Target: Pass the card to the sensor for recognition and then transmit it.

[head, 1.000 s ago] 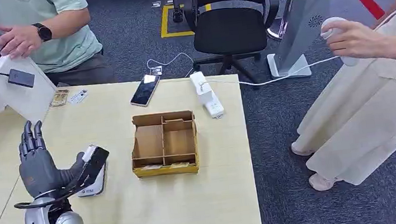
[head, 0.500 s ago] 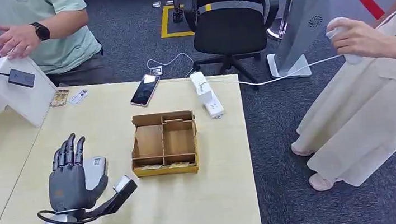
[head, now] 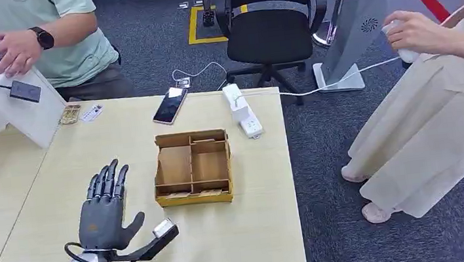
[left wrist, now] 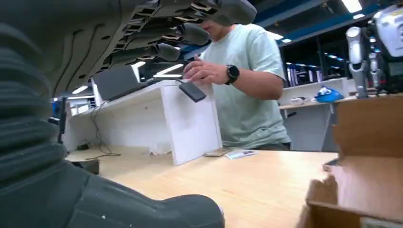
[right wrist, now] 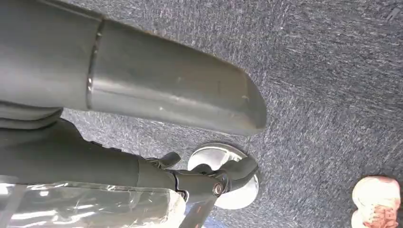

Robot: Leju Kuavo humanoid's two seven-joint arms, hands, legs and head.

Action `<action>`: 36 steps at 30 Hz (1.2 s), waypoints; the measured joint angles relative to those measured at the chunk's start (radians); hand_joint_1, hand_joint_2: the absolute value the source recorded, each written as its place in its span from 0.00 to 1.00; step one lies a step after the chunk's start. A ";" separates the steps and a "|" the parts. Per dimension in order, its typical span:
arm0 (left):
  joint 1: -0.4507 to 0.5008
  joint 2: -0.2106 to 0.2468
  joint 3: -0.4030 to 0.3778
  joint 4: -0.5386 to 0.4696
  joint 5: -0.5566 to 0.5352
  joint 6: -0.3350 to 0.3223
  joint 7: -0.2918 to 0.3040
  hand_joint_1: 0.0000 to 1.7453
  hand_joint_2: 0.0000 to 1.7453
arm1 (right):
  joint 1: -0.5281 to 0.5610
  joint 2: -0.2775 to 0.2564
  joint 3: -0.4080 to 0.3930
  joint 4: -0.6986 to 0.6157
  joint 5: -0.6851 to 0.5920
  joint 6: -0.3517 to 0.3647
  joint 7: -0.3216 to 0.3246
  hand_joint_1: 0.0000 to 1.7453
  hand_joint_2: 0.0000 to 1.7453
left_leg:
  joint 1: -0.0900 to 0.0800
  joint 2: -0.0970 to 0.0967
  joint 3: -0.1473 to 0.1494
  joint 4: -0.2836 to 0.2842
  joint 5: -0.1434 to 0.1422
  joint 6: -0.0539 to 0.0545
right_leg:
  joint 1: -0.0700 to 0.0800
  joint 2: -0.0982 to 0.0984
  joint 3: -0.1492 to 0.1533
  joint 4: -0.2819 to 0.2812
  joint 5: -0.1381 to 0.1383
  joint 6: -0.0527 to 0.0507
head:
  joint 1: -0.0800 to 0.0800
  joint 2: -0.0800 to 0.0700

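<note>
My left hand (head: pixel 106 210) hovers flat over the near-left part of the wooden table (head: pixel 254 234), fingers spread and holding nothing. The white card that lay here is hidden beneath it. In the left wrist view its fingers (left wrist: pixel 180 33) stretch out above the thumb (left wrist: pixel 119 209) with an empty gap between. The black sensor (head: pixel 25 90) sits on a slanted white stand (head: pixel 31 124) at the far left, also seen as sensor (left wrist: pixel 192 91). My right hand (right wrist: pixel 166 95) hangs over the carpet, thumb straight, empty.
A cardboard divider box (head: pixel 192 167) stands just right of my left hand. A phone (head: pixel 170 105), a power strip (head: pixel 242 110) and two small cards (head: pixel 79 113) lie along the far edge. One person (head: pixel 47 33) stands behind the sensor; another (head: pixel 435 81) stands right.
My left hand has swept rightward and toward the front edge, from beside the white card to over it. The card showed earlier and is now covered.
</note>
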 joint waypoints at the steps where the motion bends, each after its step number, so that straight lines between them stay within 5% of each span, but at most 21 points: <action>1: 0.000 0.006 -0.011 0.004 0.003 -0.005 0.000 0.00 1.00 | -0.001 0.000 0.000 0.001 0.000 0.000 0.000 0.00 0.00 | 0.000 0.000 0.000 0.000 0.000 0.000 | 0.000 0.000 0.000 0.000 0.000 0.000 | 0.000 0.000; 17: -0.032 0.119 -0.133 0.069 0.040 -0.075 -0.018 0.00 1.00 | -0.018 -0.005 0.032 0.030 0.001 -0.003 0.014 0.00 0.00 | 0.000 0.000 0.000 0.000 0.000 0.000 | 0.000 0.000 0.000 0.000 0.000 0.000 | 0.000 0.000; 36: -0.055 0.167 -0.183 0.085 0.092 -0.117 -0.011 0.00 1.00 | -0.026 -0.015 0.071 0.050 0.001 -0.003 0.023 0.00 0.00 | 0.000 0.000 0.000 0.000 0.000 0.000 | 0.000 0.000 0.000 0.000 0.000 0.000 | 0.000 0.000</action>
